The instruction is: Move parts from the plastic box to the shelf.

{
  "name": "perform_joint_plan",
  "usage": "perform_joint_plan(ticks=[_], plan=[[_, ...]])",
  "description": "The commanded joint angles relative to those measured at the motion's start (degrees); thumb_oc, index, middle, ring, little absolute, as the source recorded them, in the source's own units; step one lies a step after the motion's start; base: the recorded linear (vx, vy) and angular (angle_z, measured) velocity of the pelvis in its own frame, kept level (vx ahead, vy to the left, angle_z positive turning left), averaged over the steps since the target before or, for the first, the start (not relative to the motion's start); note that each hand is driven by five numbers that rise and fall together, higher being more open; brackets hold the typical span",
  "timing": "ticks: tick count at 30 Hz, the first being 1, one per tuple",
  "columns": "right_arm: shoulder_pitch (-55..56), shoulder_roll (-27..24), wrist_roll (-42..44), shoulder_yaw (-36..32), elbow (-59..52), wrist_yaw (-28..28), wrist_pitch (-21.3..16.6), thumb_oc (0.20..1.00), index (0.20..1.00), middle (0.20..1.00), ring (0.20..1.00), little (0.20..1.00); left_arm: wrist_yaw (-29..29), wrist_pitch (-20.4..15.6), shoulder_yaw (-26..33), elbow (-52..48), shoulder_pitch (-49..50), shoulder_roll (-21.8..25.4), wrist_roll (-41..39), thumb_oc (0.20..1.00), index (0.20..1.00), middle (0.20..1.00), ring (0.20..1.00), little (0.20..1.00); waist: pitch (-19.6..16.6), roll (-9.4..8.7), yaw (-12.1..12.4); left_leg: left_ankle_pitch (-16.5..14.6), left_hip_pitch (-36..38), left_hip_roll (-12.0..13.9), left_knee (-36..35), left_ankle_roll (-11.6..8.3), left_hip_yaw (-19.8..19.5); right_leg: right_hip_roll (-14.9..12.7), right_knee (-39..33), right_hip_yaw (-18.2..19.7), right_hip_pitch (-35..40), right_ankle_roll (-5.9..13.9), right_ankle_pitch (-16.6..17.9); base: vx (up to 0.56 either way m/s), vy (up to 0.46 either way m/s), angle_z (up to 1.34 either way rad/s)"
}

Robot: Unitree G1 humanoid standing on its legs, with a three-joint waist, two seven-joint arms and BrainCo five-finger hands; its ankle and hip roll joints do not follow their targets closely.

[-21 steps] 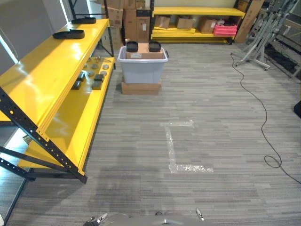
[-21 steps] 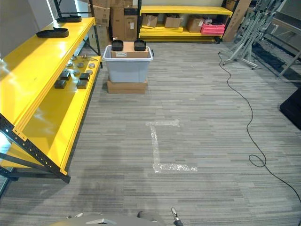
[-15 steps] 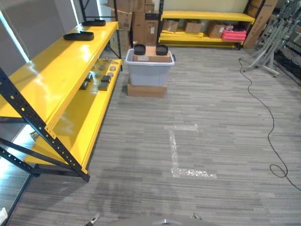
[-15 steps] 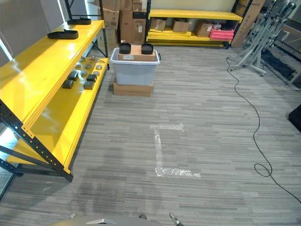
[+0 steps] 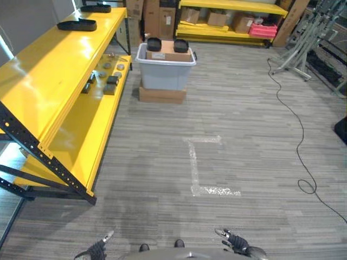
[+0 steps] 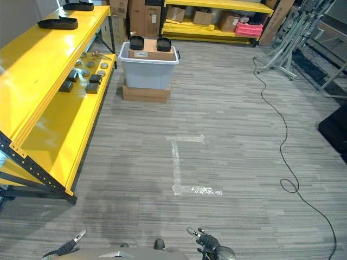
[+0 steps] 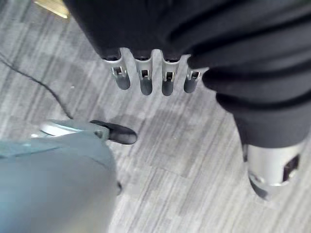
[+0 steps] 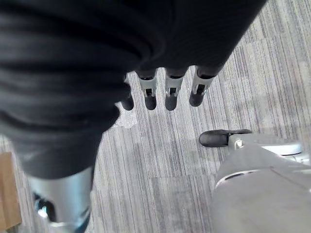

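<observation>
The grey plastic box point(image 5: 165, 67) stands far ahead on a flat cardboard carton point(image 5: 162, 95). Two black parts point(image 5: 154, 44) and a brown carton lie in its top. Left of it runs the yellow shelf point(image 5: 54, 70), with several small dark and round parts point(image 5: 111, 81) on its lower level and two black trays point(image 5: 77, 25) on its upper level. My left hand point(image 5: 100, 248) and right hand point(image 5: 234, 242) hang low at the near edge, far from the box. Both have straight fingers point(image 7: 143, 80) point(image 8: 167, 92) and hold nothing.
A white tape mark point(image 5: 198, 168) lies on the grey carpet between me and the box. A second yellow rack point(image 5: 233, 21) with cartons and a pink box lines the back wall. Metal stands point(image 5: 303, 49) and a thin black cable point(image 5: 295, 135) occupy the right side.
The whole picture has shifted, so the camera moved. Both hands now show more at the bottom edge. The box and the parts on the shelf stay where they were.
</observation>
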Motion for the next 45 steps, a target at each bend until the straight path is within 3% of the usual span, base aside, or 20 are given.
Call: perform_joint_plan(ticks=[1,6,8,9,13,17,22,26,29,32,33,37,40,45], plan=[[-1.9,-1.5,0.1,0.2,2.1,0.6,-3.6,1.0,1.0,1.0,1.0,1.0,-1.2,-2.6,-2.0,4.2,-2.6,-0.7,2.6,1.0,1.0,1.0,1.0,1.0,-2.3,2.41,0.2,-0.4,-0.6,0.9,-0.1,-2.02,2.4,-1.5,1.1,-0.2,1.1,3.88,-2.5,0.0,0.0,0.0],[-2.2,-1.8,0.4,0.2,2.7,0.4,0.3,1.0,1.0,1.0,1.0,1.0,0.3,-4.5,-3.0,3.8,-2.8,-0.9,2.3,1.0,1.0,1.0,1.0,1.0,-2.3,1.98,0.6,-0.5,-0.5,0.9,-0.1,-2.04,2.3,-1.4,0.9,-0.7,1.4,3.86,-2.5,0.0,0.0,0.0],[-2.2,-1.7,0.8,0.1,3.1,0.2,1.7,1.0,1.0,1.0,1.0,1.0,0.9,-4.5,-2.9,3.9,-3.0,-0.9,2.5,1.0,1.0,1.0,1.0,1.0,-2.4,1.91,0.7,-0.5,-0.4,0.9,-0.1,-2.05,2.2,-1.4,0.8,-0.7,1.5,3.85,-2.4,0.0,0.0,0.0],[-2.1,-1.6,2.3,-0.4,3.9,-0.3,3.6,1.0,1.0,1.0,1.0,1.0,1.9,-2.8,-2.9,4.2,-3.0,-1.0,3.2,1.0,1.0,1.0,1.0,1.0,-2.6,1.75,0.9,-0.4,-0.4,0.9,-0.1,-2.07,2.0,-1.4,0.8,-0.9,1.7,3.84,-2.5,0.0,0.0,0.0],[-2.3,-1.3,0.3,-0.6,4.3,-3.8,3.5,1.0,1.0,1.0,1.0,1.0,3.8,-3.0,-2.9,4.7,-3.1,-1.3,3.7,1.0,1.0,1.0,1.0,1.0,-2.8,1.63,1.2,-0.4,-0.4,0.7,-0.1,-2.11,2.0,-1.4,0.6,-1.2,1.7,3.89,-2.3,0.0,0.0,0.0],[-2.5,-1.2,-0.6,-0.1,4.5,-0.3,7.3,1.0,1.0,1.0,1.0,1.0,4.2,-3.8,-2.6,5.0,-2.9,-1.1,5.2,1.0,1.0,1.0,1.0,1.0,-2.7,1.58,1.6,-0.3,-0.4,0.6,0.0,-2.1,2.0,-1.7,0.6,-1.7,1.8,4.02,-2.2,0.01,0.023,0.0],[-2.3,-1.6,1.2,-0.3,5.0,-2.7,6.7,1.0,1.0,1.0,1.0,1.0,2.7,-6.8,-2.6,4.4,-3.0,-0.8,4.3,1.0,1.0,1.0,1.0,1.0,-2.5,1.54,1.6,-0.3,-0.4,0.3,0.1,-1.88,1.8,-1.8,1.0,-1.3,1.8,4.04,-2.2,0.04,0.074,0.0],[-2.0,-1.9,6.9,-2.7,6.3,0.3,12.2,1.0,1.0,1.0,1.0,1.0,2.3,-6.9,-2.3,3.2,-3.4,0.4,3.7,1.0,1.0,1.0,1.0,1.0,-2.0,1.58,1.6,-0.7,-0.4,-0.3,0.5,-1.01,1.7,-2.4,3.3,-0.9,0.8,4.14,-2.6,0.06,0.158,-0.01],[-1.8,-1.4,15.0,-5.1,7.1,0.6,13.6,1.0,1.0,1.0,1.0,1.0,1.6,-7.2,-2.5,4.3,-3.3,0.4,5.7,1.0,1.0,1.0,1.0,1.0,-1.9,1.94,1.4,-0.7,-0.1,-0.3,0.3,-0.42,2.0,-2.7,6.8,-0.9,-0.5,4.26,-3.7,0.09,0.16,-0.01],[-2.8,-0.3,14.0,-7.0,7.3,0.0,16.6,1.0,1.0,1.0,1.0,1.0,1.7,-7.1,-3.1,4.3,-2.6,0.4,6.1,1.0,1.0,1.0,1.0,1.0,-0.8,2.81,0.9,-0.9,0.4,-0.2,0.2,0.3,3.4,-4.3,12.9,-2.2,-4.3,5.57,-2.4,0.06,0.163,-0.08],[-2.8,-0.3,14.0,-7.0,7.3,0.0,16.6,1.0,1.0,1.0,1.0,1.0,1.7,-7.1,-3.1,4.4,-2.7,0.4,6.1,1.0,1.0,1.0,1.0,1.0,-0.8,2.8,0.9,-0.9,0.4,-0.2,0.2,0.3,3.5,-4.3,12.9,-2.2,-4.4,5.58,-2.4,0.03,0.092,-0.2],[-3.3,0.9,7.7,-5.4,7.5,-1.7,10.4,1.0,1.0,1.0,1.0,1.0,1.5,-7.9,-3.6,4.1,-2.3,0.4,6.9,1.0,1.0,1.0,1.0,1.0,-0.2,2.74,1.3,-0.7,0.6,0.2,0.2,0.12,4.5,-4.6,13.7,-3.6,-5.6,6.34,-1.6,0.03,0.009,-0.23],[-2.9,1.0,7.7,-3.5,7.2,0.0,13.3,1.0,1.0,1.0,1.0,1.0,1.7,-8.4,-3.7,3.7,-2.2,0.2,5.5,1.0,1.0,1.0,1.0,1.0,-0.1,2.17,1.6,-0.7,0.6,0.3,0.3,-0.52,4.7,-4.3,9.0,-4.2,-4.3,5.97,-1.4,0.06,-0.058,-0.22],[-1.6,0.6,4.2,-1.6,7.7,0.1,11.7,1.0,1.0,1.0,1.0,1.0,1.4,-8.5,-4.6,3.0,-2.7,-1.0,5.0,1.0,1.0,1.0,1.0,1.0,-0.6,1.51,0.8,-1.0,0.3,-0.5,0.3,-0.64,3.4,-2.7,2.5,-0.2,-2.5,5.56,0.6,0.1,-0.127,-0.07]])
